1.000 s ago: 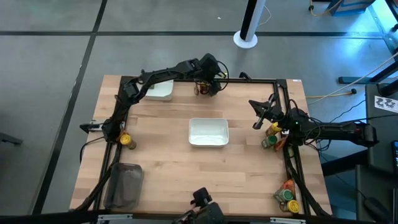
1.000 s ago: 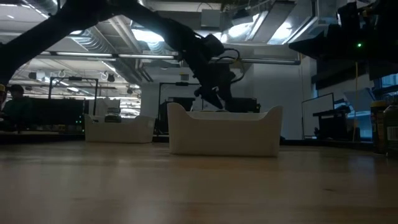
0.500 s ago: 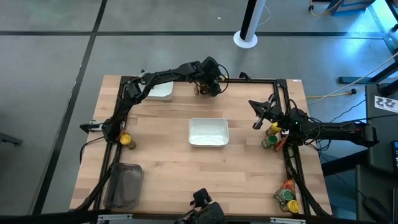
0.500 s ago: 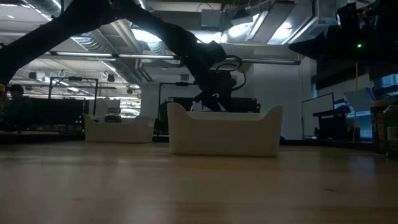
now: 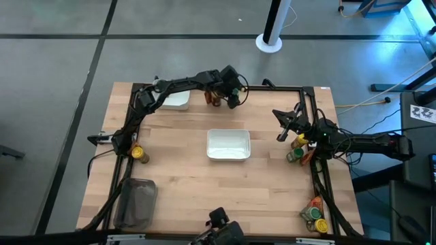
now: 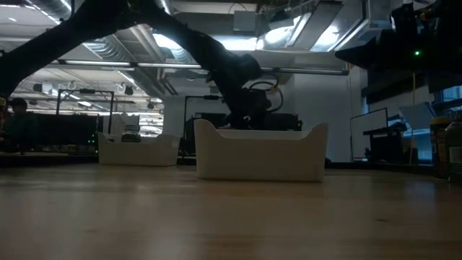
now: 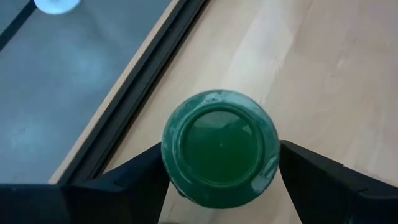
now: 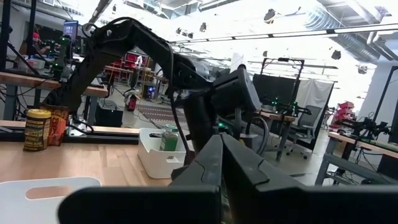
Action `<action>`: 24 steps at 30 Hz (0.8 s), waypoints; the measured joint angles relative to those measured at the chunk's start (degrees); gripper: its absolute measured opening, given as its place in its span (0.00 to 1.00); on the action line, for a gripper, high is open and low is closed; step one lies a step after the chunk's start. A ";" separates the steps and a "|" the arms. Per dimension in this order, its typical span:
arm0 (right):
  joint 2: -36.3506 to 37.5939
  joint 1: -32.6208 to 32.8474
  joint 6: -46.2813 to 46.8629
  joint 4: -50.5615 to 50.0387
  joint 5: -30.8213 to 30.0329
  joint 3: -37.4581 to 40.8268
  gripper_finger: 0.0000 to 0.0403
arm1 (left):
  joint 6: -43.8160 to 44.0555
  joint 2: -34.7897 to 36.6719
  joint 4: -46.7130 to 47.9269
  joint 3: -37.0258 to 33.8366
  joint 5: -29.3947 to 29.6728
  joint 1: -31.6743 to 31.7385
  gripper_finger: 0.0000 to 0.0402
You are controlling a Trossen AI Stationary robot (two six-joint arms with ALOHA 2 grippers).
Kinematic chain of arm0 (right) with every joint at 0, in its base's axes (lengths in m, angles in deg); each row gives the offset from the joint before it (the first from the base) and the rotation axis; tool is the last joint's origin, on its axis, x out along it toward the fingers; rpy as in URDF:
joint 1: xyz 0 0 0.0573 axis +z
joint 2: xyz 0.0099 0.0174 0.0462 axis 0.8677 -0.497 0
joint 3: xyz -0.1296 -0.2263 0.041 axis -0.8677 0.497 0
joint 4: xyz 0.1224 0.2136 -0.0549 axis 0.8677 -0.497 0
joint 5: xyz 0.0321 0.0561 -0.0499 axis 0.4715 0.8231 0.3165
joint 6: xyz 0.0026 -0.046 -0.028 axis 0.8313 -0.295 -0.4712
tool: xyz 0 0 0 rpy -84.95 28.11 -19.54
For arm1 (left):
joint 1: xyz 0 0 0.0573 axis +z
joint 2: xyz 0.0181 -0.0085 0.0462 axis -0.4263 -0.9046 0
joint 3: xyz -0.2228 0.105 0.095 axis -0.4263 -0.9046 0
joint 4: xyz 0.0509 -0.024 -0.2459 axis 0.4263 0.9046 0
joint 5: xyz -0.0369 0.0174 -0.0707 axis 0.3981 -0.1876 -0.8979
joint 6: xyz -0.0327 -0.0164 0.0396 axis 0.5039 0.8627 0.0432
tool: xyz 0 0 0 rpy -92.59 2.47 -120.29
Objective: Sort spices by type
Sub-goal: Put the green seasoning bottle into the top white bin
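Note:
A small round jar with a green lid (image 7: 219,146) stands upright on the wood near the table's far edge (image 5: 214,99). My left gripper (image 7: 221,165) is open and points steeply down over it, with one dark finger on each side of the jar. Whether a finger touches the jar, I cannot tell. In the low view the left gripper (image 6: 249,115) is partly hidden behind the middle white tray (image 6: 260,153). My right gripper (image 5: 280,136) is shut and held up at the table's right side, holding nothing.
A white tray (image 5: 228,144) sits mid-table. Another (image 5: 176,99) at the far left holds a green-lidded jar (image 8: 168,138). A yellow-lidded jar (image 5: 138,154) stands at the left edge. Jars (image 5: 298,150) stand at the right edge, more jars and packets (image 5: 315,214) at the near right. A clear grey tub (image 5: 136,203) is near left.
My left gripper has sunk toward the green-lidded jar at the far edge, still open at the same width. In the low view it has dropped behind the rim of the middle tray.

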 joint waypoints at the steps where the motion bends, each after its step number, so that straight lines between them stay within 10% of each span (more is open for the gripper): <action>1: 0.00 -0.02 0.00 0.01 -0.02 0.00 0.03 | 0.06 0.00 -0.12 -0.04 0.00 0.00 0.69; 24: 0.00 0.00 -0.02 -0.23 -0.07 0.00 0.03 | -0.38 0.00 -1.26 -0.02 1.27 -0.58 0.45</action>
